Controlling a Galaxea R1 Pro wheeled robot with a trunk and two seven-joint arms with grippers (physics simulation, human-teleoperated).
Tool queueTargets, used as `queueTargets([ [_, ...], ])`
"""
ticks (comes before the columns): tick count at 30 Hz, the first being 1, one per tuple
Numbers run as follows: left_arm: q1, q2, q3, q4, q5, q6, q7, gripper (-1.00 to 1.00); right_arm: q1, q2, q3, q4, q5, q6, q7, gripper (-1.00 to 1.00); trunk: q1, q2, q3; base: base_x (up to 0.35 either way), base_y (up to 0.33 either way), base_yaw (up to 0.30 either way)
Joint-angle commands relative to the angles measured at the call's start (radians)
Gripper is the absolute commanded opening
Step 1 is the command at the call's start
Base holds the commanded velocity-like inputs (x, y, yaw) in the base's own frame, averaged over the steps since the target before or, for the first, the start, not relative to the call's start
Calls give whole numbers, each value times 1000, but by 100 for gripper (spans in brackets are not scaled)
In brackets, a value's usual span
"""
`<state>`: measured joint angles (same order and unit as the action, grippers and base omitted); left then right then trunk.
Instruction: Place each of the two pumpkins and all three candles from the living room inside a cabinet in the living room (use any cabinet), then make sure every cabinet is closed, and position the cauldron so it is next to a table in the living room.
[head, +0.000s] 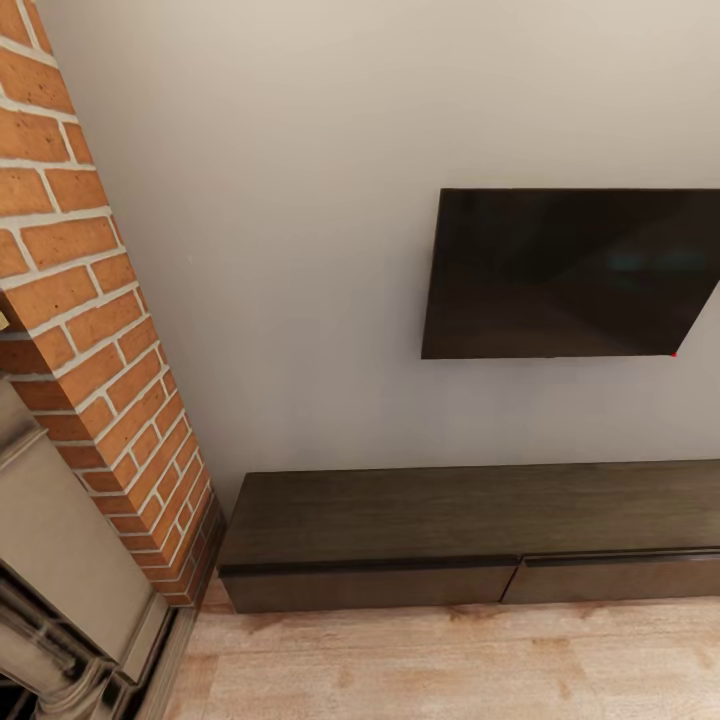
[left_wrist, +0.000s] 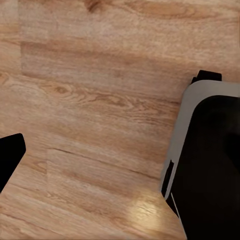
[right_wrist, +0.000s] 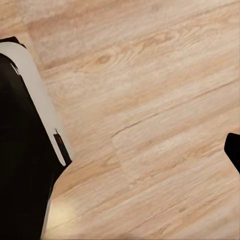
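Facing the cabinet, arms hanging over bare floor

How wide the fingers stand cannot be told; both wrist views look down on plank floor (left_wrist: 100, 110) beside the robot's base (right_wrist: 25, 150); the cabinet (head: 400, 510) sits closed against the wall, under the TV (head: 570, 272), beside the fireplace (head: 90, 330); driving closer risks bumping brick or drawer fronts.

A dark television (head: 575, 272) is mounted on the pale wall (head: 280, 250), with a brick chimney (head: 90, 330) at the left.
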<state>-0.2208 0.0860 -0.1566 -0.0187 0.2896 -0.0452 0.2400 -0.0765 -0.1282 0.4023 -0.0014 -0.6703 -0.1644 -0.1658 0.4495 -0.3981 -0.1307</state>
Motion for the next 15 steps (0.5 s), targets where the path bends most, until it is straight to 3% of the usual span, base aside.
queueTargets([
  [1,0,-2,-8,0,10,-3,2,100,1,0,8,0,-8,-3,2,100,1,-2,-2,0,0,0],
  [6,0,-15,-4,0,14,-1,2,100,3,21,8,-2,-12,-10,11,100,1,-2,-2,0,0,0],
  [10,0,-32,-3,0,14,-1,2,100,3,121,6,-2,-14,-12,12,100,1,-2,-2,0,0,0],
  [12,0,-32,-3,0,14,-2,2,100,3,136,6,-2,-15,-11,12,100,1,-2,-2,0,0,0],
  [15,0,-32,-3,0,14,-2,2,100,3,135,5,-2,-13,-12,12,100,1,-2,-2,0,0,0],
])
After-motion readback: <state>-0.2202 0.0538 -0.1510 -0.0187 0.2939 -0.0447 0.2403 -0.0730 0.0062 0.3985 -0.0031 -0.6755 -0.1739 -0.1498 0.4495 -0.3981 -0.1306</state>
